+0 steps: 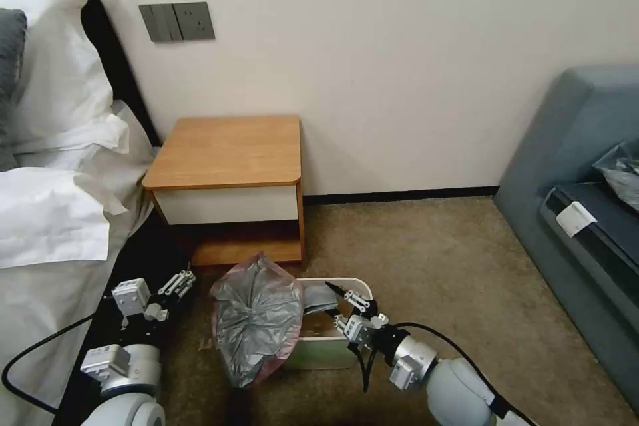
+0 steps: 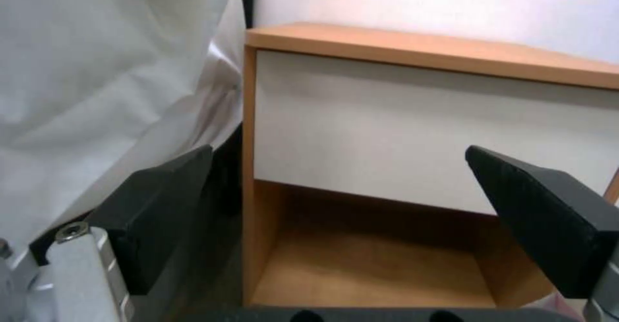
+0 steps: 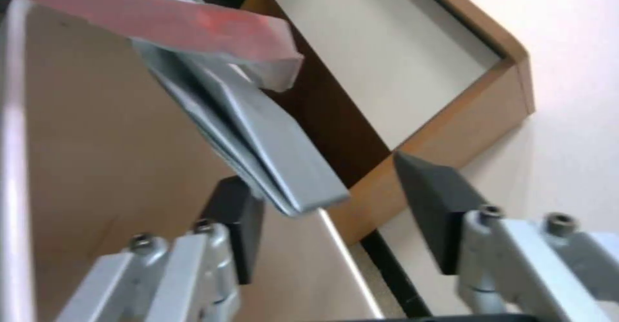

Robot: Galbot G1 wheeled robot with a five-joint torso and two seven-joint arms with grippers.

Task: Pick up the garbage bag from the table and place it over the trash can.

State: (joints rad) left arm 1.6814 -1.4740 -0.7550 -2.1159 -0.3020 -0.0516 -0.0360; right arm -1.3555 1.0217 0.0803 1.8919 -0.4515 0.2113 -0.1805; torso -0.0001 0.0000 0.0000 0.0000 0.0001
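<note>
Garbage bag [image 1: 256,323]: thin crinkly film, light, limp, prob. slippery. Bunched on trash can [image 1: 326,351] left rim, a flat fold reaching across the opening to the right; bunch's long axis runs roughly upright. Best grip: pink edge.
R gripper [image 1: 341,301]: spread, over the bin by the fold.
L gripper [image 1: 178,285]: spread, empty, raised before table [image 1: 226,150].
</note>
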